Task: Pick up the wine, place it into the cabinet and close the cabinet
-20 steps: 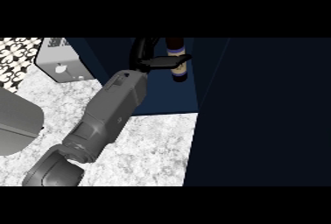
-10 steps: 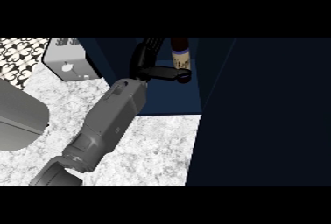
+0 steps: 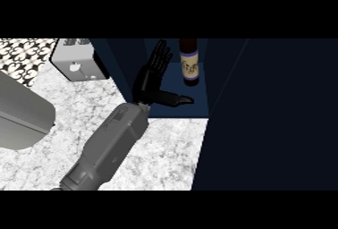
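Note:
The wine bottle [image 3: 190, 65] is dark with a purple-and-white label and stands upright inside the open dark-blue cabinet [image 3: 120, 67]. My left hand [image 3: 149, 85] is just left of the bottle, inside the cabinet opening. Its fingers [image 3: 158, 56] are straight and point up, and its thumb [image 3: 175, 99] sticks out to the right, below the bottle's base. The hand is open and does not touch the bottle. My grey forearm [image 3: 116, 138] comes in from the lower left. The right hand does not show.
A wide dark panel [image 3: 277, 116], which looks like the cabinet's open door, fills the right side. A silver toaster [image 3: 76, 62] stands at the back left on the marble counter [image 3: 165, 147]. A large grey rounded object [image 3: 20, 116] sits at the left edge.
My left hand has let go of the wine bottle, straightened its fingers and drawn back towards me. The bottle now stands alone in the cabinet.

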`<state>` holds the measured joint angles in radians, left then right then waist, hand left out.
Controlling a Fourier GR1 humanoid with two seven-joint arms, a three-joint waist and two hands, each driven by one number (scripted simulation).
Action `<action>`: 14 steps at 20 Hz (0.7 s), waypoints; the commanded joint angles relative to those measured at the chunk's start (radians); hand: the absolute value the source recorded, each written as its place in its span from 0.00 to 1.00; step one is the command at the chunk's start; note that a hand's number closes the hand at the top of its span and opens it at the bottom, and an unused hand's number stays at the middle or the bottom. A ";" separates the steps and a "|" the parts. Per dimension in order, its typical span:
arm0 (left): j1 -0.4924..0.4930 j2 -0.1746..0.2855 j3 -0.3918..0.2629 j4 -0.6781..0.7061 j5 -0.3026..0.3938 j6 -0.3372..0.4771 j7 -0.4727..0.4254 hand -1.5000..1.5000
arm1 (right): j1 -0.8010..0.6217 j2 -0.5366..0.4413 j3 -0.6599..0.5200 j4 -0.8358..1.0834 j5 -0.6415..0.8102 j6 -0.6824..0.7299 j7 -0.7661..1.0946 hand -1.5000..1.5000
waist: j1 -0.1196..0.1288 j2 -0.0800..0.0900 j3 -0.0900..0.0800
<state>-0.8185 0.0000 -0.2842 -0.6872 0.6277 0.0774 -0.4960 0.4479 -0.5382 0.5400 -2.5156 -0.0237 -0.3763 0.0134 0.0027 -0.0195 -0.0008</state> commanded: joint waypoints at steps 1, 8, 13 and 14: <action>0.177 0.000 -0.054 -0.152 -0.020 0.000 -0.013 0.00 | 0.070 -0.027 0.010 -0.200 -0.015 -0.005 0.068 0.00 | 0.011 0.002 0.000; 0.384 0.004 -0.156 -0.426 -0.046 0.099 0.056 0.00 | 0.043 -0.021 0.063 -0.216 0.071 -0.046 0.094 0.00 | 0.007 0.006 -0.001; 0.524 0.090 -0.155 -0.603 -0.019 0.066 0.112 0.00 | 0.105 -0.074 0.018 -0.232 0.014 -0.015 0.046 0.00 | -0.005 0.010 0.000; 0.555 0.075 -0.178 -0.632 -0.043 0.095 0.098 0.00 | 0.080 -0.064 -0.019 -0.220 -0.028 -0.017 0.052 0.00 | -0.002 0.012 0.001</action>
<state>-0.3592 0.0620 -0.4371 -1.2054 0.5950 0.1527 -0.4136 0.4801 -0.5772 0.5387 -2.5207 -0.0162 -0.3930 -0.0236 0.0038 -0.0124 -0.0005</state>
